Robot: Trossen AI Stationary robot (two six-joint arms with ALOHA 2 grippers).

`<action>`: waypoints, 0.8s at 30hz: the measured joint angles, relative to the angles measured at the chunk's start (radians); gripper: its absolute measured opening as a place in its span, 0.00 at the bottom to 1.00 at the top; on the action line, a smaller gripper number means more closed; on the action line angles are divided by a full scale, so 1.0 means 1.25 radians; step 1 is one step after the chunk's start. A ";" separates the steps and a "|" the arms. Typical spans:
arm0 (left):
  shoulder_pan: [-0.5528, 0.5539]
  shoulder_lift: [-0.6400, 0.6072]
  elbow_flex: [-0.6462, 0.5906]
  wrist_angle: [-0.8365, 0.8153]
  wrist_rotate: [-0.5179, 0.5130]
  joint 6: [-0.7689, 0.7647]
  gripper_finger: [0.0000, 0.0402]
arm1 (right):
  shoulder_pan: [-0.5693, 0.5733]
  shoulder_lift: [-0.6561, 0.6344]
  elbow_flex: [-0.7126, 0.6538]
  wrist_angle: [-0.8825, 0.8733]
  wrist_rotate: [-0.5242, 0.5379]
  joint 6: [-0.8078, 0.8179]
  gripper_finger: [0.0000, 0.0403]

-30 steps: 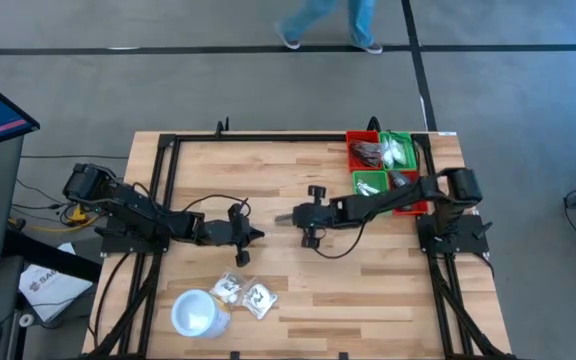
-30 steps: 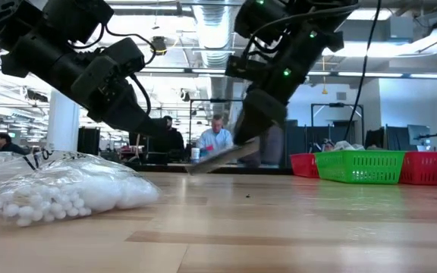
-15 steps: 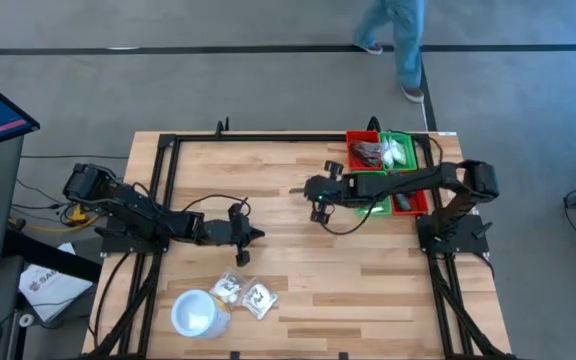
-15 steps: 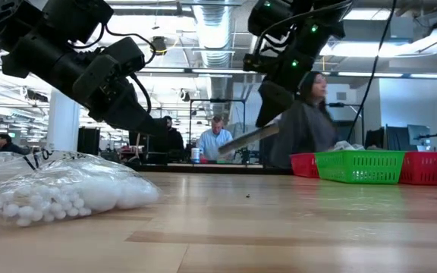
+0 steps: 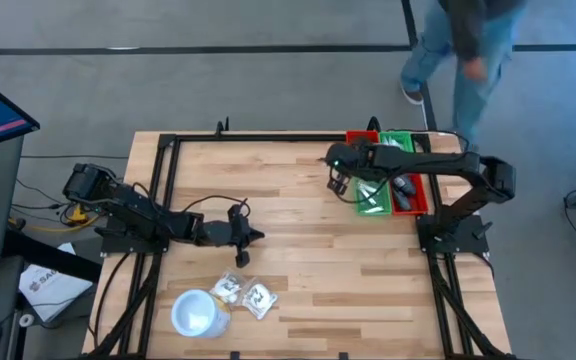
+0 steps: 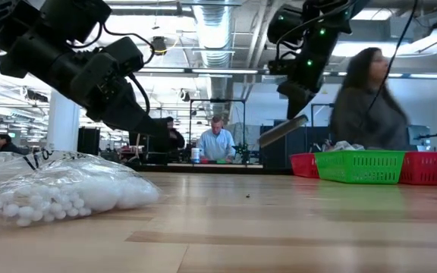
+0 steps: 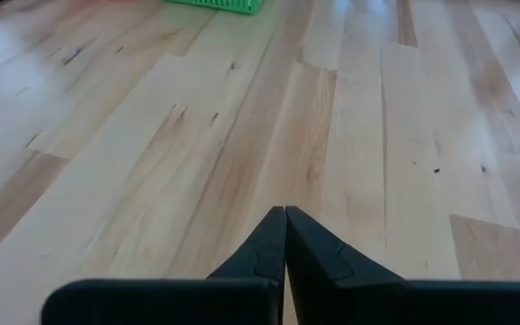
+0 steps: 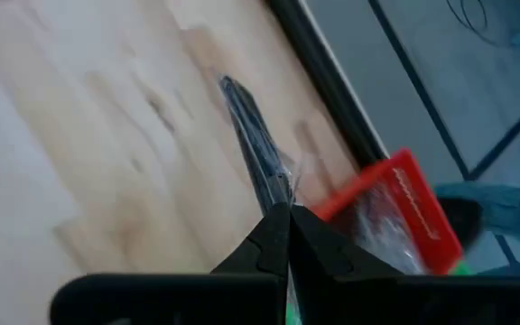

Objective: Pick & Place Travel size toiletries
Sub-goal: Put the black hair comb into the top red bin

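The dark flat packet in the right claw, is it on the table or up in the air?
In the air. The right gripper, shut on the dark flat packet, holds it above the wooden table.

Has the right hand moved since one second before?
Yes. The right hand, shut on a dark flat packet, moved from the middle of the table toward the red and green baskets at the far right corner.

Pale wood-grain table [image 5: 298,250] inside a black frame [image 5: 268,139]. Red bins [image 5: 361,148] beside green bins [image 5: 398,148]. White cup [image 5: 196,313]. Clear sachets [image 5: 248,296] speckled white. Dark grey, perhaps plastic-wrapped, toiletry [image 8: 253,155] pinched in the black right hand [image 8: 287,209].
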 joint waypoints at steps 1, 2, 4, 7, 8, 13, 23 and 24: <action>-0.003 0.000 0.000 0.001 0.000 -0.001 0.00 | -0.012 -0.005 0.000 -0.010 0.000 0.000 0.00; -0.005 0.000 0.000 0.001 0.000 -0.001 0.00 | -0.023 -0.009 0.000 -0.017 0.000 0.003 0.00; -0.009 0.000 0.000 0.001 0.000 -0.002 0.00 | -0.047 -0.017 0.000 -0.041 0.001 0.010 0.00; -0.014 0.000 0.000 0.001 0.000 -0.001 0.00 | -0.080 -0.023 0.000 -0.073 0.006 0.018 0.00; -0.016 0.000 0.000 0.001 0.000 -0.001 0.00 | -0.089 -0.023 0.000 -0.083 0.010 0.018 0.00; -0.019 0.000 0.000 0.001 0.000 -0.002 0.00 | -0.134 -0.023 0.000 -0.121 0.027 0.021 0.00; -0.019 0.000 0.000 0.001 0.000 -0.002 0.00 | -0.197 -0.023 0.000 -0.163 0.027 0.027 0.00; -0.019 0.000 0.000 0.001 0.000 -0.002 0.00 | -0.201 -0.023 0.000 -0.168 0.027 0.027 0.00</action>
